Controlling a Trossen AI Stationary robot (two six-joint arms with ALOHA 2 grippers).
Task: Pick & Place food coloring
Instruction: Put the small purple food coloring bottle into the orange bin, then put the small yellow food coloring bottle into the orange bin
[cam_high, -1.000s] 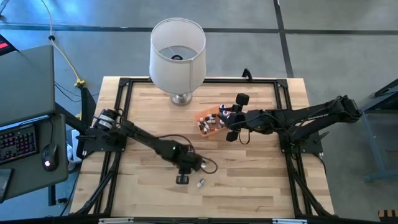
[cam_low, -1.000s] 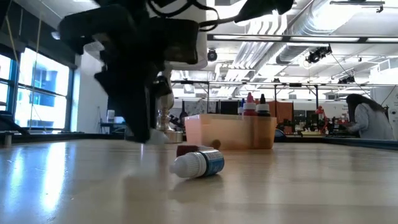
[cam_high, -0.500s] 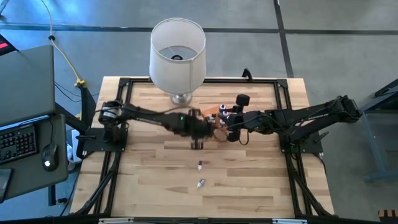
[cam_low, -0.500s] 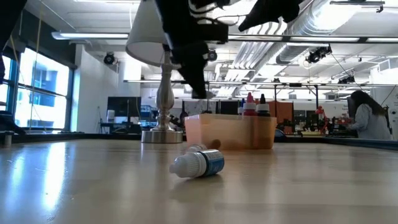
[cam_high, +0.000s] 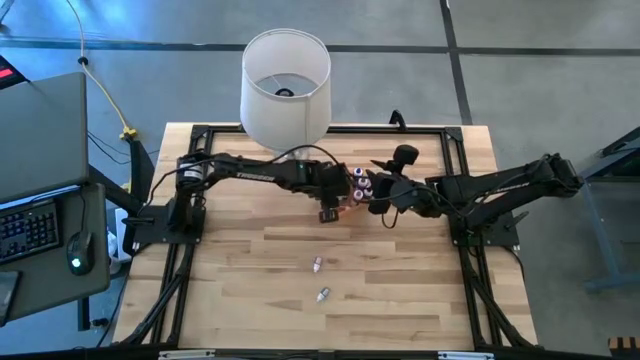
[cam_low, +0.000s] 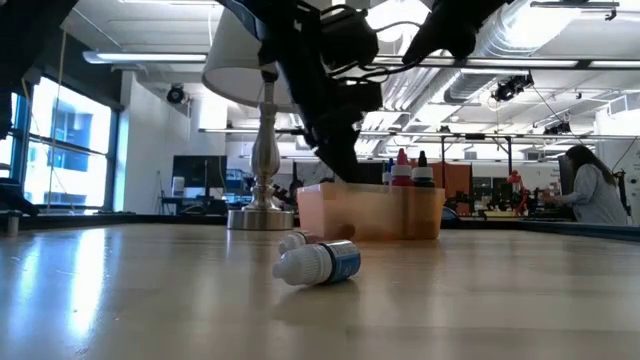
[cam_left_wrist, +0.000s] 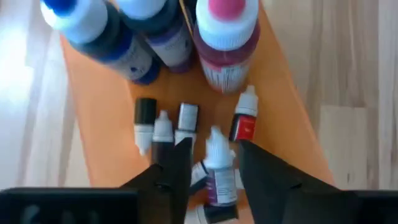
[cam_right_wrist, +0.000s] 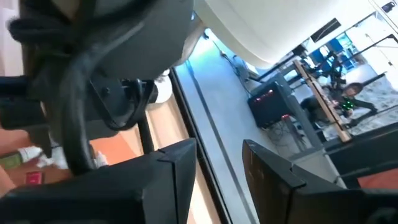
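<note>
Lamp (cam_high: 286, 75) w/ white shade at far edge of table (cam_high: 240, 290), left of centre. My left gripper (cam_high: 328, 212) over orange tray (cam_left_wrist: 112, 137), fingers (cam_left_wrist: 177, 163) apart, a small bottle (cam_left_wrist: 217, 163) showing in the gap betw them, nothing clamped. Tray holds small food coloring bottles (cam_left_wrist: 163, 130) lying flat plus four bigger bottles (cam_left_wrist: 225, 38) upright at far end. Two loose bottles (cam_high: 318, 265) on bare wood nearer, well apart from tray. My right gripper (cam_high: 384, 192) just right of tray, fingers (cam_right_wrist: 180, 165) apart, empty.

We hold our left tool (cam_left_wrist: 208, 163) pointing down with its fingers parted, our right tool (cam_high: 378, 197) close beside it, both arms stretched inward.
</note>
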